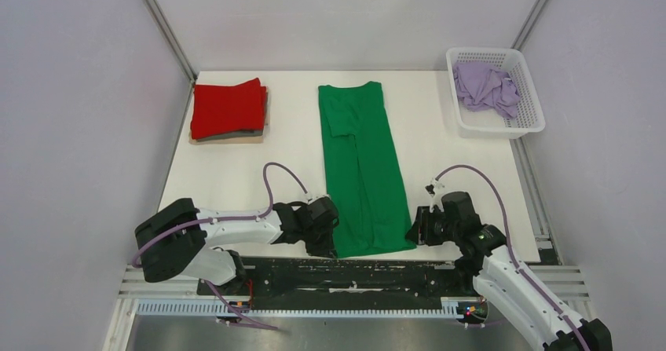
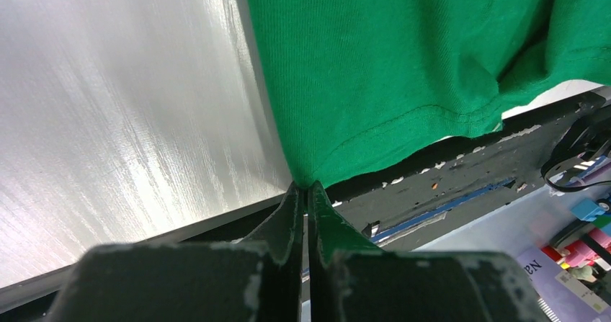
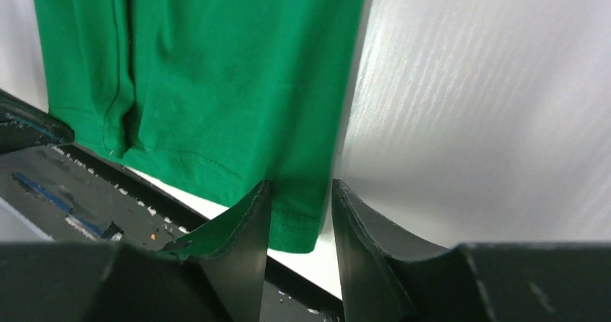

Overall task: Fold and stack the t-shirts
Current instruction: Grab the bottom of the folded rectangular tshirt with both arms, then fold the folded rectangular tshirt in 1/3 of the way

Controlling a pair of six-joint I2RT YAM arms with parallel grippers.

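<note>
At the bottom of the overhead view, the left gripper (image 1: 333, 246) sits at the lower left corner of the bright green t-shirt (image 1: 363, 170). Its wrist camera shows both fingers pressed tight together, with that corner of the hem pinched between their tips. The right gripper (image 1: 414, 234) is at the shirt's lower right corner. Its jaws stand apart, and the hem corner lies loose in the gap between them, not clamped. The green shirt is folded lengthwise into a long narrow strip on the white table (image 1: 236, 178). It runs from the black rail (image 1: 377, 274) along the near edge up toward the top centre of the frame, with a sleeve folded flat onto its upper part. Farther back, at upper left, a red t-shirt (image 1: 228, 109) lies folded on a small stack, with grey and tan edges showing beneath it. At upper right, a white lattice basket (image 1: 481, 53) holds a crumpled pale lilac t-shirt (image 1: 485, 88).
</note>
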